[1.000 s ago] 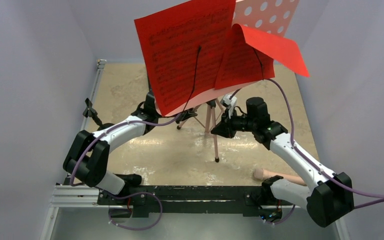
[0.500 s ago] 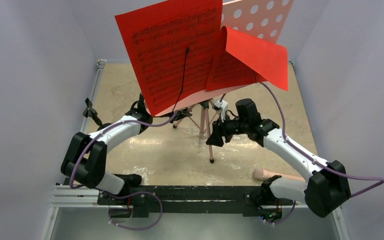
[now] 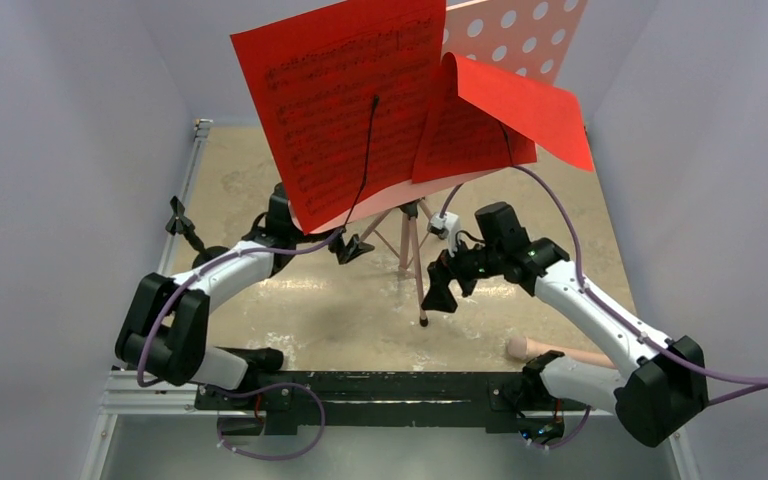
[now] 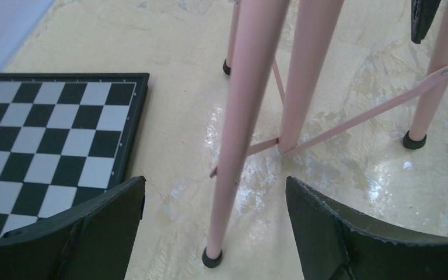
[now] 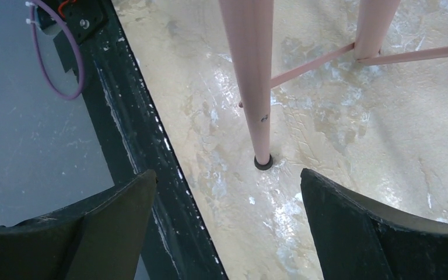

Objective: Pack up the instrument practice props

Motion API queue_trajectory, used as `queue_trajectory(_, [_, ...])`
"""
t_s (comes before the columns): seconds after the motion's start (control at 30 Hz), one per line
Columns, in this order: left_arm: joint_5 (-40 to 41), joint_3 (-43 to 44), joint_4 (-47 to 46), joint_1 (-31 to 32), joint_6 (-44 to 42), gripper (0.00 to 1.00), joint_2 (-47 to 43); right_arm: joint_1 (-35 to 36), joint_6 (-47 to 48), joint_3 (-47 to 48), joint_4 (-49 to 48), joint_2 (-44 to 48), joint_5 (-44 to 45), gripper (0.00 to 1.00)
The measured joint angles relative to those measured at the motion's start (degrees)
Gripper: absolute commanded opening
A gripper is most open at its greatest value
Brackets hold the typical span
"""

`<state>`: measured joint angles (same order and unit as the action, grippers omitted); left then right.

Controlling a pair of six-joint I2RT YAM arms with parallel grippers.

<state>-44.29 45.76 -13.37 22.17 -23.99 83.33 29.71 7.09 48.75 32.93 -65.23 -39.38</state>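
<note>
- Stand is upright mid-table on its thin pink legs; its hole-punched desk rises toward the top camera.
- Two red sheets lean on the stand's desk; the left one lies flat, while the right one's top edge curls forward and hangs over.
- Left gripper is low, just left of the stand's legs; in the wrist view the left gripper is released, its jaws wide apart; one stand leg stands in the gap between them, and neither jaw touches it.
- Right gripper is low, just right of the stand's front leg; the right gripper is also released and grasps nothing; that leg's black foot sits on the table just ahead of the gap.
- Tube lies on the table well apart from the stand, to its near right by the right arm's base.
- Chessboard lies flat on the table beside the stand's legs, seen only in the left wrist view.
</note>
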Motion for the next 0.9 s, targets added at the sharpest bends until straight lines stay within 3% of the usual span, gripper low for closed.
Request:
queue_trajectory(0.3, [4.3,-9.8,-4.8,0.0,3.4,0.97,-8.2,0.0,4.1,1.2,6.5,1.6,4.8,0.99])
queue_trajectory(0.53, [4.8,-13.6,-4.2,0.0,1.4,0.99,-16.8,0.0,9.9,1.4,14.6,12.1,13.7,0.99])
queue_trajectory(0.73, [5.3,-16.2,2.0,1.0,-3.6,1.00,-24.8,0.0,10.5,4.3,23.3,18.3,20.7,0.99])
queue_trajectory(0.9, [6.7,-16.4,9.7,7.2,-6.3,0.99,-30.4,-0.7,11.5,12.0,31.1,21.8,26.4,0.97])
